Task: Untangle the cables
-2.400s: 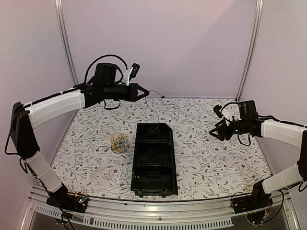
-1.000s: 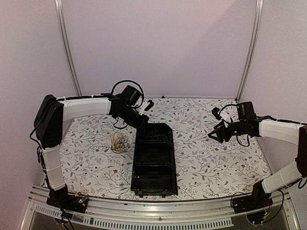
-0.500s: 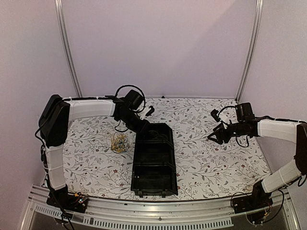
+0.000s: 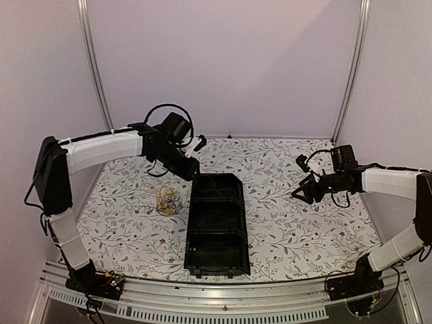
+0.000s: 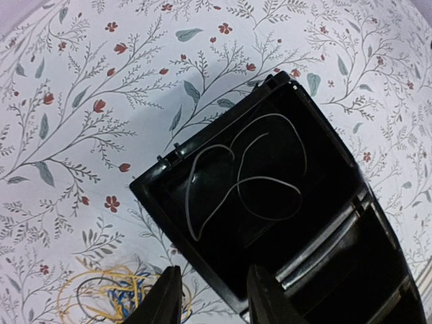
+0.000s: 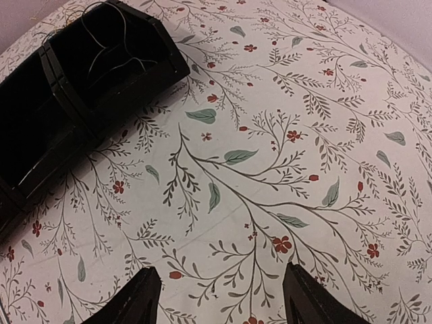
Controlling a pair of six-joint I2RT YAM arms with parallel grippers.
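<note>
A loose knot of thin yellow, blue and dark cables (image 4: 167,200) lies on the floral cloth (image 4: 283,229) just left of the tray (image 4: 216,216). One more thin pale wire (image 5: 246,179) curls in slack loops in the tray's far compartment. The tray is glossy black plastic (a long box of three cells). The left gripper (image 5: 214,283) hovers over that far end, jaws parted and empty. The right gripper (image 6: 219,273) hangs well apart to the right over the cloth, jaws spread wide, holding nothing.

The tray (image 4: 191,223) is black, cables (image 4: 167,200) yellow-blue, tablecloth (image 4: 290,223) white floral.
</note>
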